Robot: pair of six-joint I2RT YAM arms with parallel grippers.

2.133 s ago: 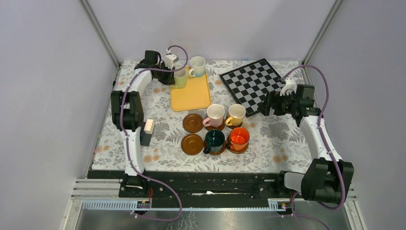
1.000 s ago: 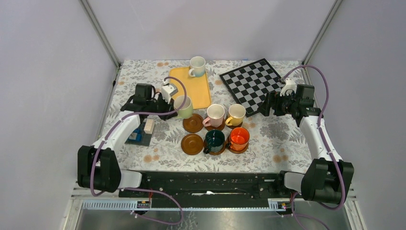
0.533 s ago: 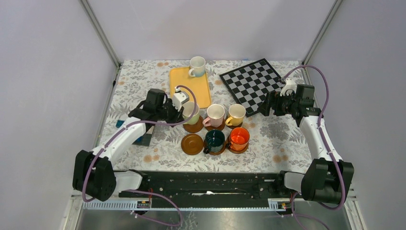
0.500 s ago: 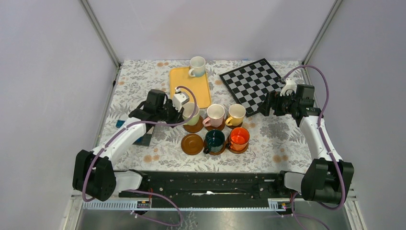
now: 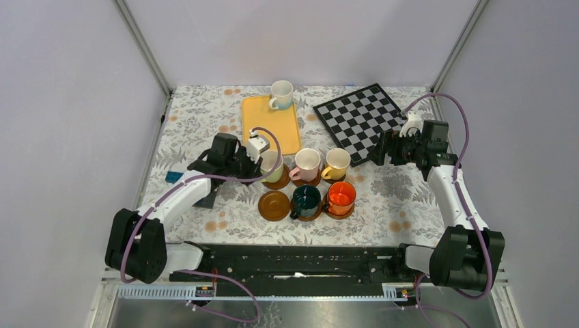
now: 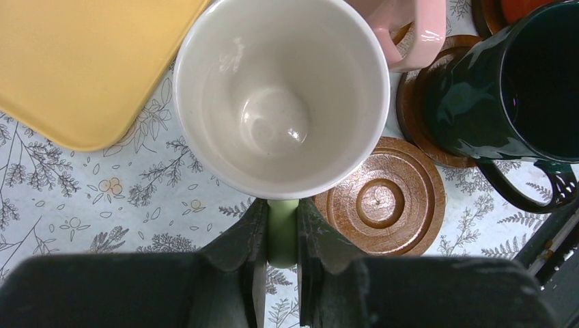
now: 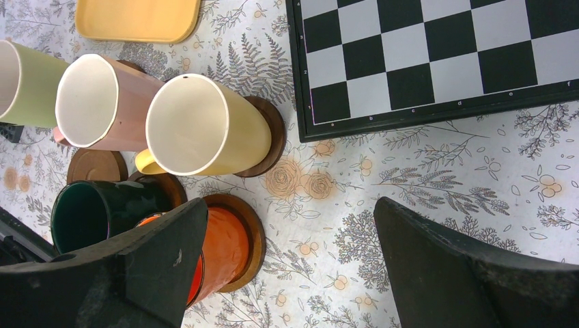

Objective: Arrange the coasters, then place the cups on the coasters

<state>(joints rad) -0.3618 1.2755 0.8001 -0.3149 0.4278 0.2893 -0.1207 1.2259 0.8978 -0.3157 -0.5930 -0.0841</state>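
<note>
My left gripper (image 5: 262,165) is shut on the handle of the pale green cup (image 5: 273,164). That cup stands upright over the back-left coaster (image 5: 279,183); whether it touches, I cannot tell. In the left wrist view the fingers (image 6: 254,232) pinch the green handle below the cup (image 6: 280,96), beside an empty coaster (image 6: 379,205). The pink cup (image 5: 307,162), yellow cup (image 5: 336,162), dark green cup (image 5: 306,199) and orange cup (image 5: 341,197) each sit on a coaster. A white cup (image 5: 280,94) stands on the yellow tray (image 5: 280,133). My right gripper (image 5: 383,151) hangs open and empty.
A chessboard (image 5: 358,119) lies at the back right, just behind the right gripper. A small blue item (image 5: 173,176) and a dark block (image 5: 205,199) lie under the left arm. The enclosure's walls border the floral mat.
The left arm carried the pale green cup off the yellow tray, forward and right, and brought it down over the back-left coaster. The right arm has not moved.
</note>
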